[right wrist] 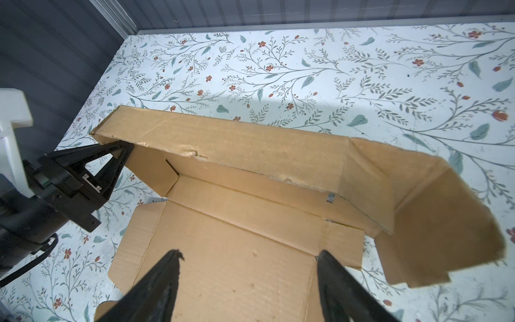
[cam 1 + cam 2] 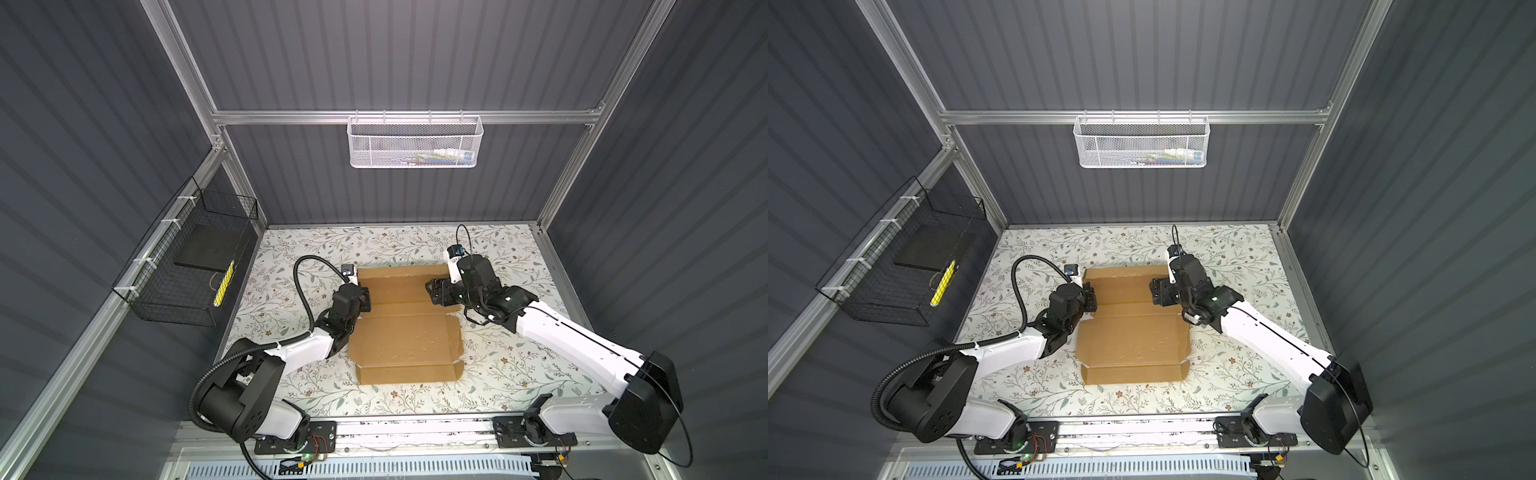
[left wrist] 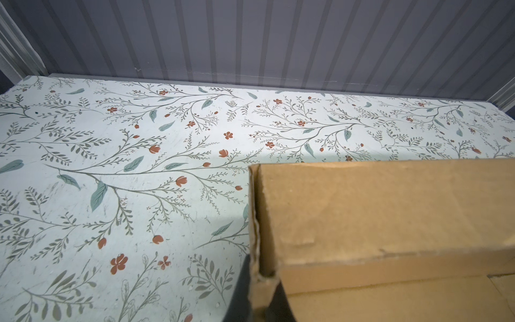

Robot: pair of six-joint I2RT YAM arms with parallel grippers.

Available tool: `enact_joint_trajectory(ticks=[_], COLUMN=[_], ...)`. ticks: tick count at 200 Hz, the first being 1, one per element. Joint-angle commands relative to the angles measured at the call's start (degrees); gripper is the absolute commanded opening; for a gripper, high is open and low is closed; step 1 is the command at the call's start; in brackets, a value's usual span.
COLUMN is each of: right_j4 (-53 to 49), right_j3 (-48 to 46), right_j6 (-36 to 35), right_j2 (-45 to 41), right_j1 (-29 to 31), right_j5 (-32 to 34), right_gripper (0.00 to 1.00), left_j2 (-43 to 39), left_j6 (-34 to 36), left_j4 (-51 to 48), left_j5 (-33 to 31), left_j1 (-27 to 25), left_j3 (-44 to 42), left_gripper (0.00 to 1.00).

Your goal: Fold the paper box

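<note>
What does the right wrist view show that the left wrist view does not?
Only right wrist view: the left hand shut on a raised corner of the plain brown corrugated cardboard box, and the right hand open, holding nothing. Only left wrist view: the pinched edge close up. Both: box, floral-printed table top, grey ribbed wall.

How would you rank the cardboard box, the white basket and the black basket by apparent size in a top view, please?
Largest, tied: cardboard box and black basket look alike; the basket hangs nearer the camera, so unsure.
Smallest: white basket.
</note>
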Motion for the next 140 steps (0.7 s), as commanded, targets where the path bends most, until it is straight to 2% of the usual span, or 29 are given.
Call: enact_joint_trajectory(ticks=[1, 69, 140], right_j4=[-0.75, 2.57, 3.71], right_j3=[0.58, -0.62, 0.33], right_j6=[-0.99, -1.11, -0.11], right_j2=[0.10, 2.20, 6.03], right_j1=[-0.59, -5.14, -5.54], right_j5=[2.57, -0.97, -3.67], right_gripper=[0.79, 0.80, 0.80], left_j2=[1.38, 1.72, 1.29], left_j6=[-1.66, -1.57, -1.59], left_j4=[-3.10, -3.29, -3.20], left_j5=[1.84, 2.37, 2.55], left_j1=[0.30, 0.26, 0.26], left_j3=[0.64, 0.91, 0.74], left_gripper=[0.00, 0.00, 0.00])
